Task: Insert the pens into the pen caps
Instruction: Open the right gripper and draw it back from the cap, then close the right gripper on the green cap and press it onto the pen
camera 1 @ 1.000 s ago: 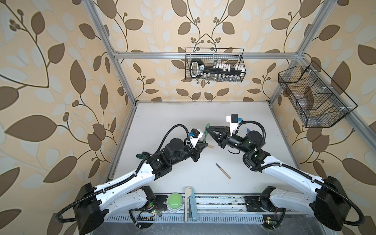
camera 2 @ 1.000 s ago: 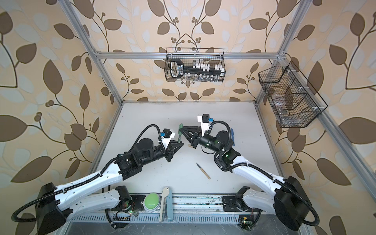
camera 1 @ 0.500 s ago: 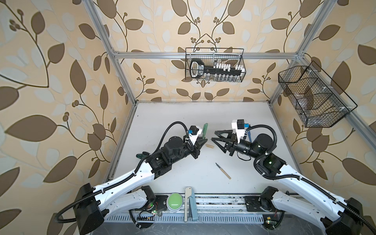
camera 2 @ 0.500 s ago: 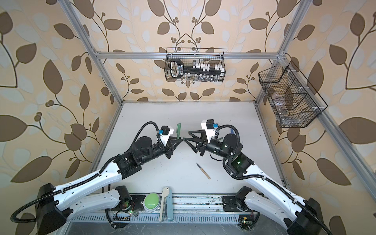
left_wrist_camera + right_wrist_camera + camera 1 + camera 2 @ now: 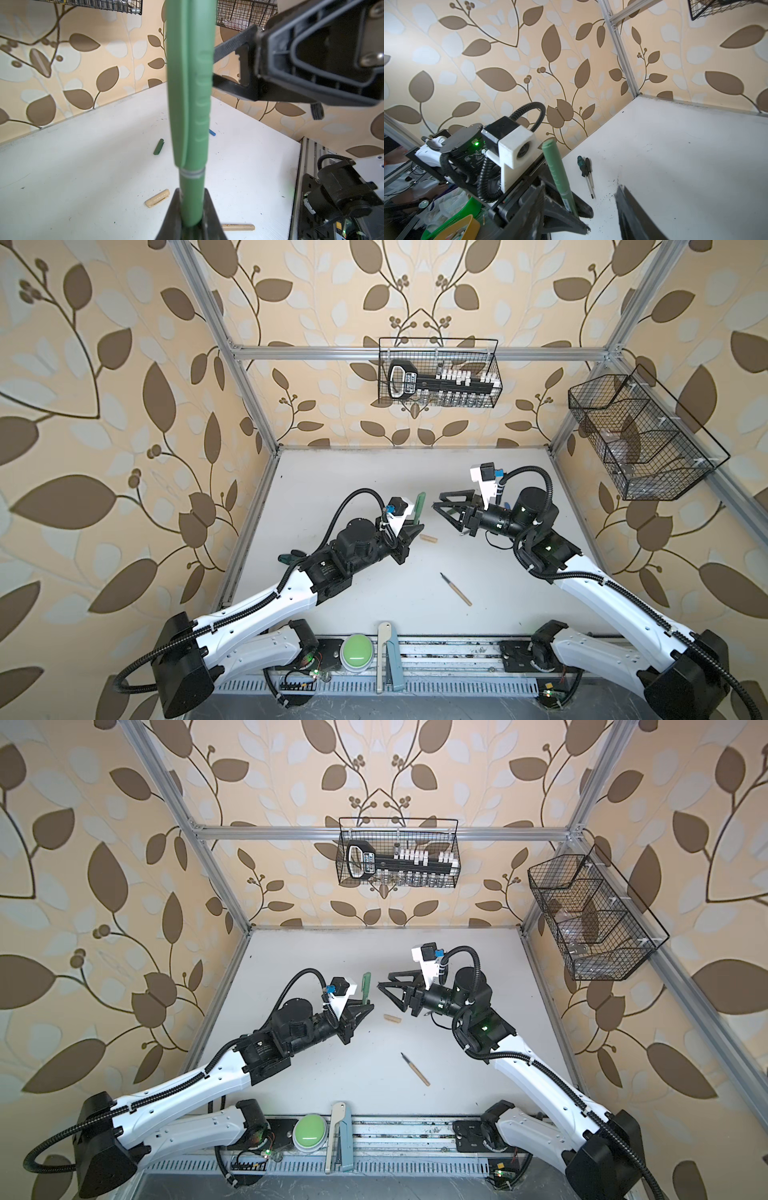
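Observation:
My left gripper is shut on the lower end of a green pen, which stands upright. A green pen cap with a clip sits on its upper end. My right gripper hangs open just to the right of the pen, holding nothing. A tan cap lies on the table below the grippers. A tan pen lies nearer the front. The left wrist view also shows a loose dark green cap and a blue piece half hidden behind the held pen.
Two screwdrivers lie on the white table behind my left arm. Wire baskets hang on the back wall and the right wall. A green button sits on the front rail.
My right gripper has opened, let go of the green cap and pulled back to the right. The left gripper keeps the capped pen and has hardly moved.

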Available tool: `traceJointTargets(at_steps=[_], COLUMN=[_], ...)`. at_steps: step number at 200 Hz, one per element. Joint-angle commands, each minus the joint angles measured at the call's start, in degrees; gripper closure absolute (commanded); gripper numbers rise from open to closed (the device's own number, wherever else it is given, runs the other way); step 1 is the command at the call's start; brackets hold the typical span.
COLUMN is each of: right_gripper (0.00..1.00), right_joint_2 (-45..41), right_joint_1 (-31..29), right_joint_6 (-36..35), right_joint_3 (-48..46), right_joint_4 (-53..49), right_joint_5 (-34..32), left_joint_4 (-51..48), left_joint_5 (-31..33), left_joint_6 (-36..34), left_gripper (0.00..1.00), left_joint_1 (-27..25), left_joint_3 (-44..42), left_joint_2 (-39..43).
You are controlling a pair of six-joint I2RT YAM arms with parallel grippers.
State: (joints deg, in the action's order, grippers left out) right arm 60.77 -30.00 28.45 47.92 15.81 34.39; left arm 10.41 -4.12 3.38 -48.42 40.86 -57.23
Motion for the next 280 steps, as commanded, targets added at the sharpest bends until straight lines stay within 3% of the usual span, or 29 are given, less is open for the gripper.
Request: traceJointTargets(at_steps=[1, 158, 181, 259, 280], right_gripper=[0.44, 0.58, 0.64, 0.99, 1.00], right_joint_2=[0.4, 8.0, 8.7, 9.9, 9.2], right_joint_1=[-0.9, -4.5, -4.7, -5.7, -6.0], right_joint_6=[-1.8, -3.8, -3.6, -2.5, -1.9], right_joint_3=[3.2, 11.1, 11.0, 9.9, 8.1], right_joint_4=[-0.3, -4.3, -4.2, -4.8, -4.9], right_joint_5=[3.5, 3.7, 3.8, 6.0, 6.5], left_joint_4=[0.4, -1.1, -2.2, -2.9, -1.1], left_joint_5=[-2.0, -2.1, -1.8, 1.7, 4.2], left_joint_6=[0.3, 0.0, -0.6, -1.9, -2.9], left_gripper=[0.99, 0.97, 0.97, 1.00, 1.00], left_joint_1=[-0.3, -0.3, -0.3, -0.3, -0.3], left_joint_3=[1.5, 1.0, 1.7, 4.8, 6.2], left_joint_2=[0.8, 2.2, 2.4, 2.6, 2.7])
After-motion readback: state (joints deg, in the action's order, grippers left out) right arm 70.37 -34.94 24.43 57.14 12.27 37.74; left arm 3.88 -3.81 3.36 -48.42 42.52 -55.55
